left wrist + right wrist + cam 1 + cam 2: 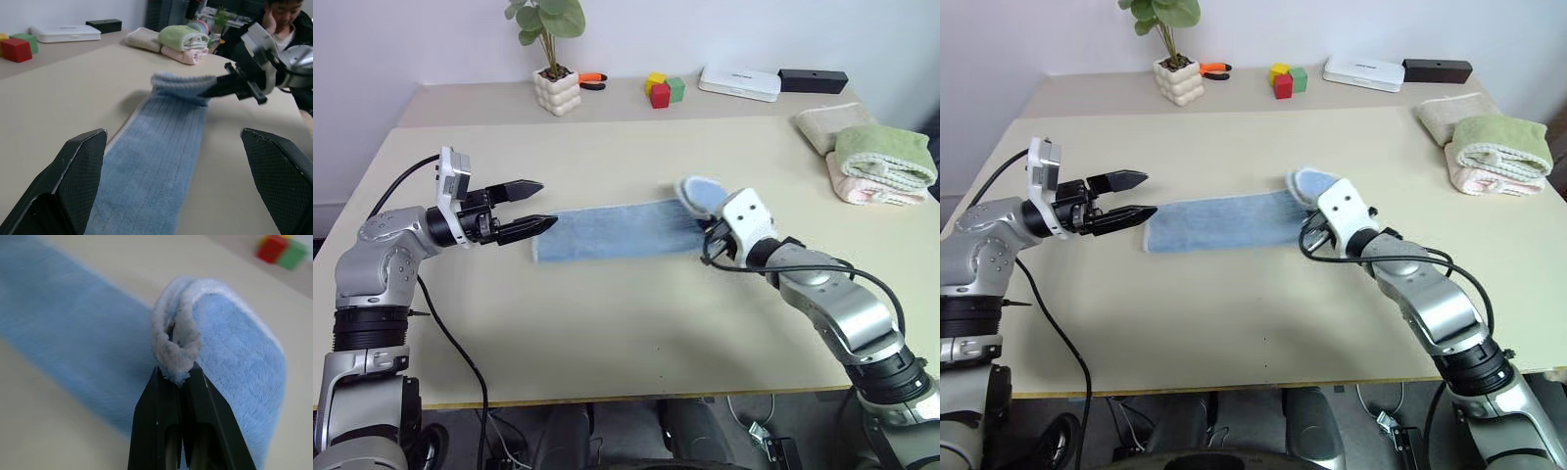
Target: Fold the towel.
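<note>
The towel [607, 232] is a long light blue strip lying flat across the middle of the table [626, 333]. Its right end [234, 333] is lifted and curled back over the strip. My right gripper [178, 374] is shut on the pale hem of that raised end, which the right wrist view shows pinched between the black fingertips [210, 90]. My left gripper [546, 204] stands open and level at the towel's left end, a little above the cloth, with nothing between its fingers [78, 166].
Folded beige, green and pink towels [881, 162] are stacked at the table's far right. Along the back stand a potted plant [556, 90], coloured blocks [664, 90], a white box [739, 83] and a black box [813, 80]. A person [288, 14] sits beyond the table.
</note>
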